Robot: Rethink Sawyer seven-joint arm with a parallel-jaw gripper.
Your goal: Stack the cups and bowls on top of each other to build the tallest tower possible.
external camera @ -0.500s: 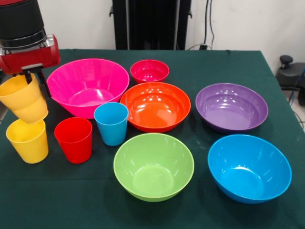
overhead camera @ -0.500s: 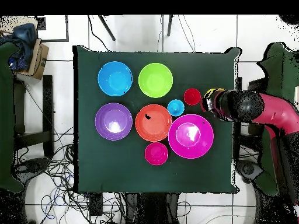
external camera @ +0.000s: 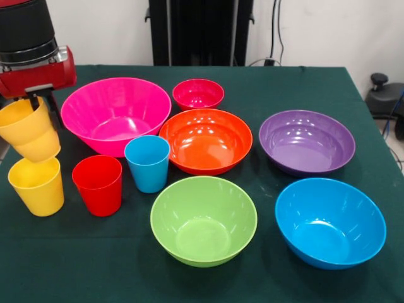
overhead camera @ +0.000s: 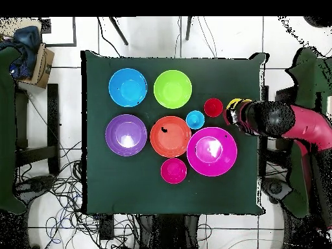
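Observation:
My gripper (external camera: 44,107) is at the table's left edge, shut on the rim of a tilted yellow cup (external camera: 28,129), which looks like two nested cups. It hangs just above another yellow cup (external camera: 36,186) standing on the cloth. A red cup (external camera: 98,184) and a light blue cup (external camera: 147,163) stand to the right of these. The bowls stand apart and unstacked: hot pink (external camera: 115,115), small pink-red (external camera: 198,94), orange (external camera: 206,140), purple (external camera: 307,141), lime green (external camera: 203,219), blue (external camera: 330,222). In the overhead view my gripper (overhead camera: 232,114) sits beside a yellow cup (overhead camera: 235,102).
The green cloth table (external camera: 297,82) ends close to the left of the yellow cups. A black stand (external camera: 199,31) rises behind the table. In the overhead view, cables (overhead camera: 65,214) lie on the floor and a box (overhead camera: 40,65) sits at the left.
My gripper and the held yellow cup have shifted slightly left in the front view. Everything else is unmoved.

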